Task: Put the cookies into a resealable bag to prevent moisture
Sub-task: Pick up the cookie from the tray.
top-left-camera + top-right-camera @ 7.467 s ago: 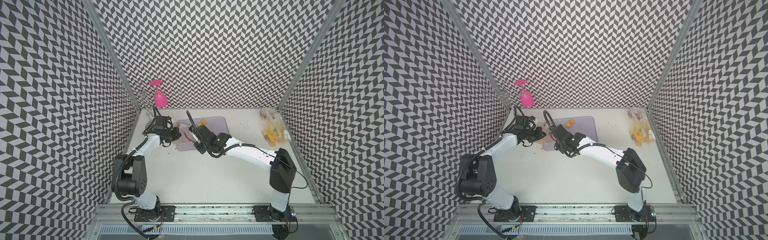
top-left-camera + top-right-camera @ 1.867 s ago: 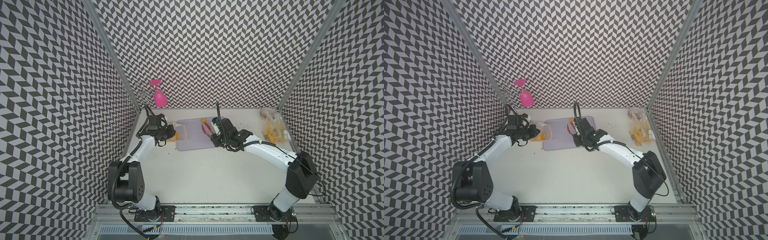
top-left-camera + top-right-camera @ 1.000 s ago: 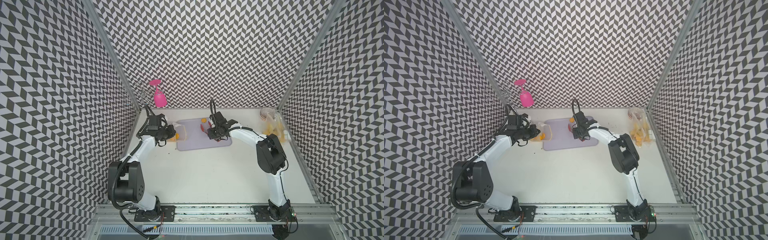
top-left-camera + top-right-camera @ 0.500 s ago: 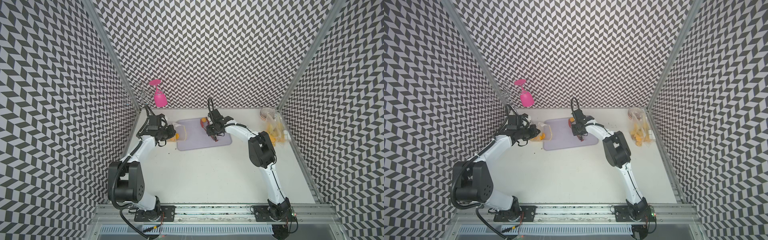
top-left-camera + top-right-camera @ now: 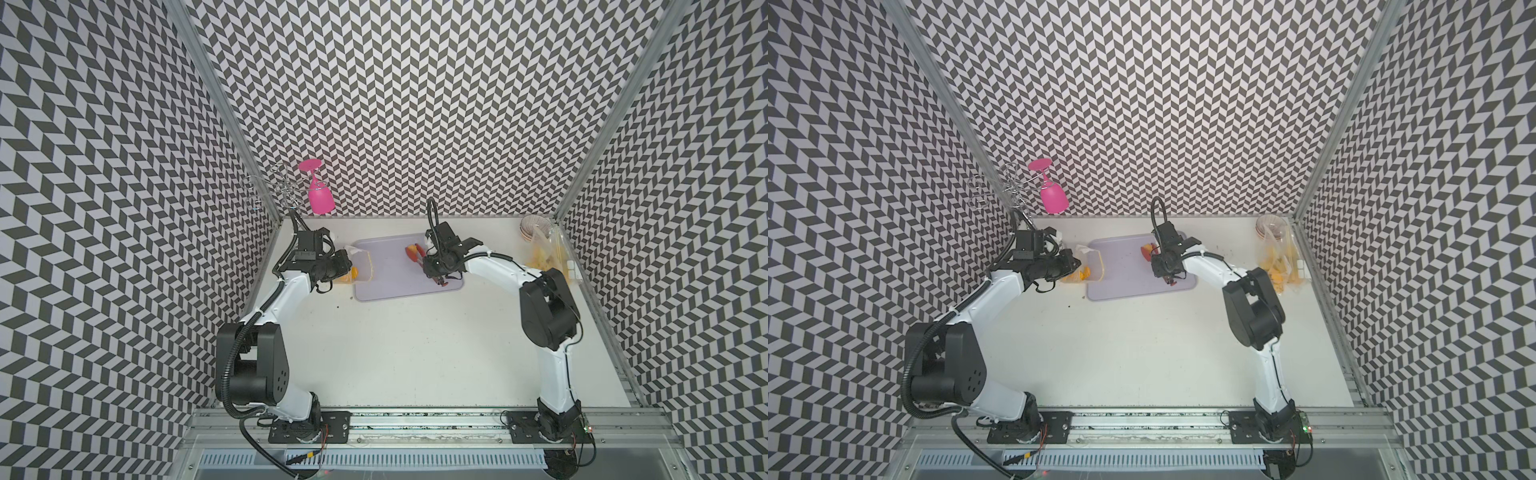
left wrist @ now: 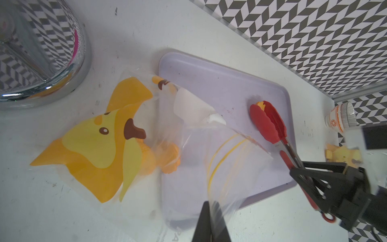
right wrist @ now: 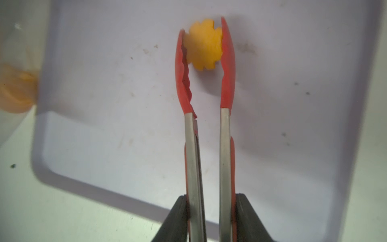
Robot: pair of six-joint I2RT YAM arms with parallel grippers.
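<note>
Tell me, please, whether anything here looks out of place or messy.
Nothing spilled or broken. Dark crumbs and smudges speckle the purple tray, and the resealable bag lies crumpled, its open end overlapping the tray's edge.

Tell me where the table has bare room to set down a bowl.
Free: the white tabletop between the lavender plastic tray and the metal front rail; also the tray's middle. Crowded: the tray's left edge, under the clear resealable bag; its right side, under the red-tipped metal tongs; the back right corner, with a filled clear bag.
</note>
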